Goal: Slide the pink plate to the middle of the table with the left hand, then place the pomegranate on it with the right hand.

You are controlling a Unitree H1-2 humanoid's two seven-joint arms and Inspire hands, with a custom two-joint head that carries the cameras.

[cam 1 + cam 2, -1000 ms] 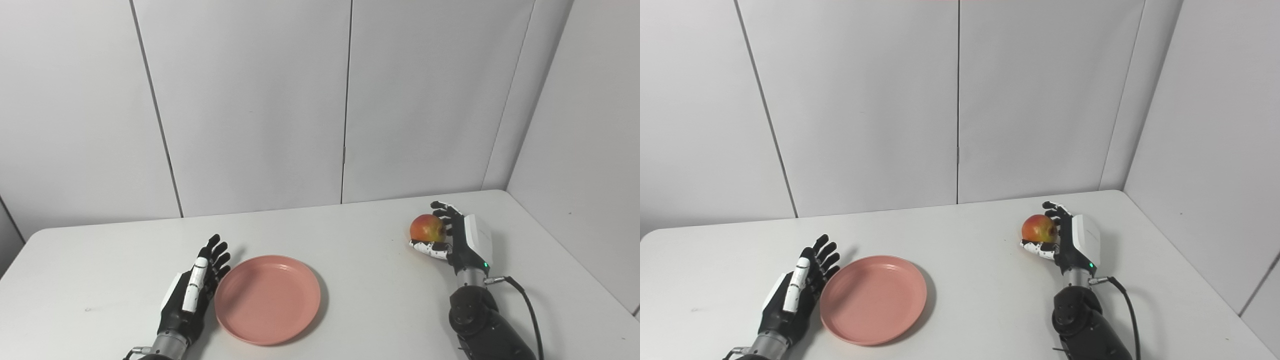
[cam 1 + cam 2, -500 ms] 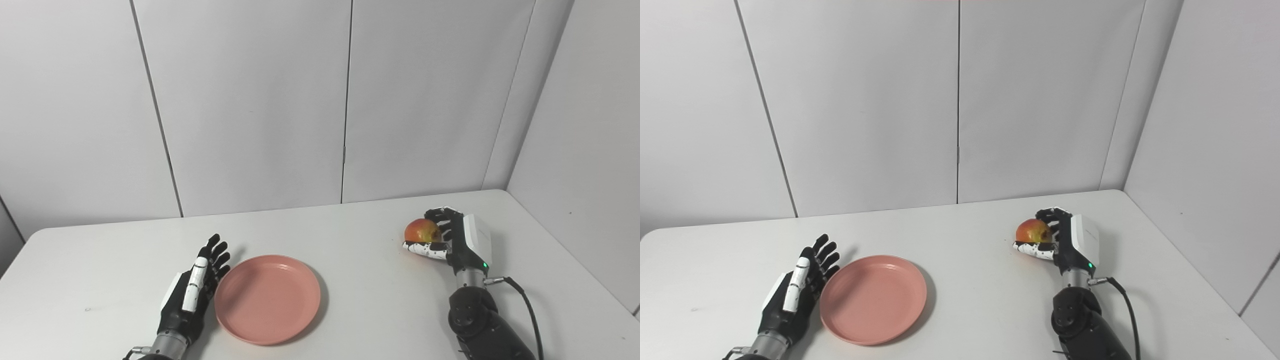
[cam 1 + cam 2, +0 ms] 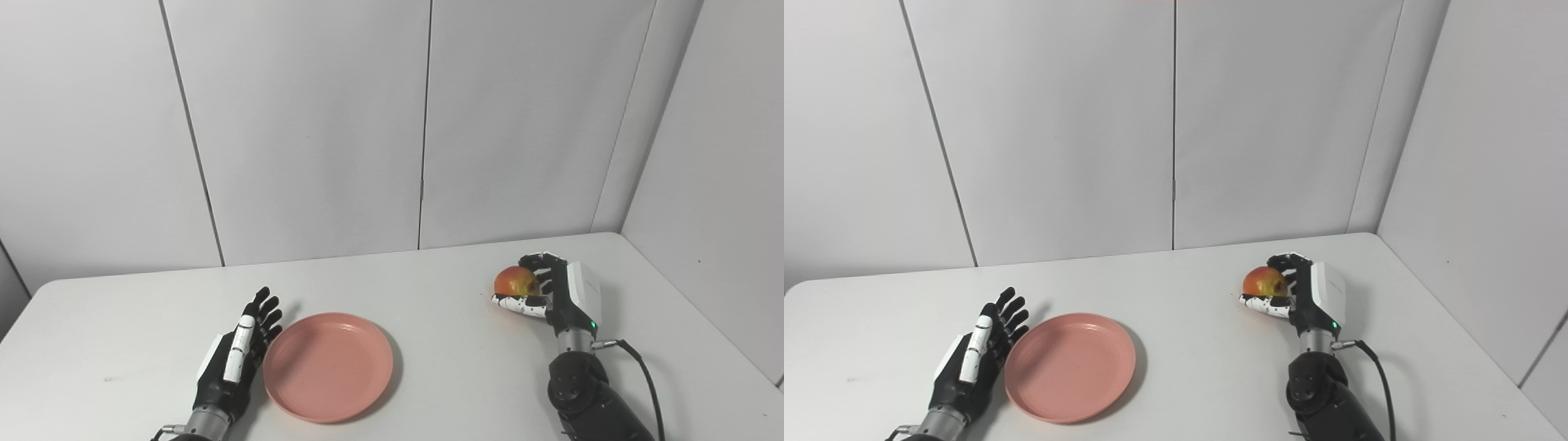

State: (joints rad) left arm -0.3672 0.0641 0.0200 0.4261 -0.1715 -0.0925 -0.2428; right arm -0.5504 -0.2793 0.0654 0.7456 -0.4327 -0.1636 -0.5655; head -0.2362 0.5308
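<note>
The pomegranate sits in the grip of the right robot hand, whose dark fingers curl over its top and far side while the pale thumb lies under its near side. Whether the fruit is lifted clear of the tabletop or just resting on it cannot be told from these views; it looks low, close to the surface.

The pink plate is the landmark for the coming move. From the plate, the pomegranate lies well apart, off to the right and somewhat farther back toward the wall. The plate lies flat and empty, roughly at the middle of the tabletop's width, a little nearer the front edge, so the sliding step appears to be finished. The carry should therefore run leftward and toward the robot, ending above the plate's shallow well. The fruit is near round, so it has no long axis to align; the risk is more that it rolls once released, and the plate's raised rim should check that.

Just beside the plate's left rim rests the left robot hand, fingers apart and stretched forward, holding nothing; whether it touches the rim is not clear. It is the nearer hand to the plate, but the fruit belongs to the right one.
</note>
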